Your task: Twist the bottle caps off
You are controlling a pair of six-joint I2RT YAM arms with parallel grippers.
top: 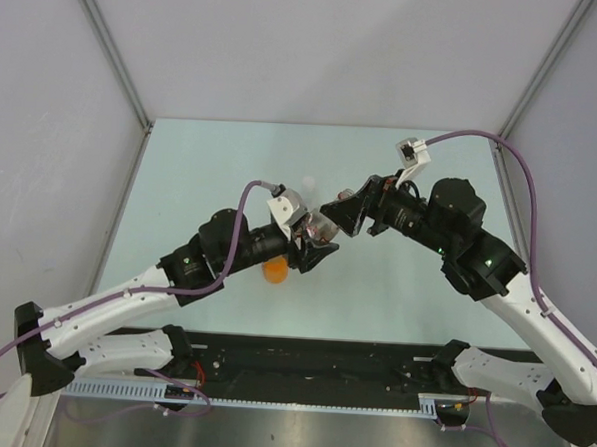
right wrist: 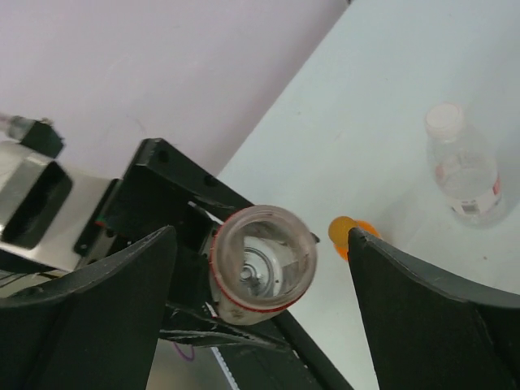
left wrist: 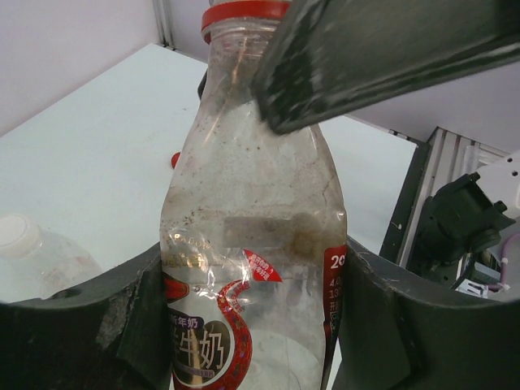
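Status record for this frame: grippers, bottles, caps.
left gripper: shut on red-ringed bottle
red-ringed bottle: mouth open, no cap on it
right gripper: open, fingers flanking the bottle mouth
white-capped bottle: on table, cap on
orange bottle: on table under the arms, mostly hidden, cap state unclear
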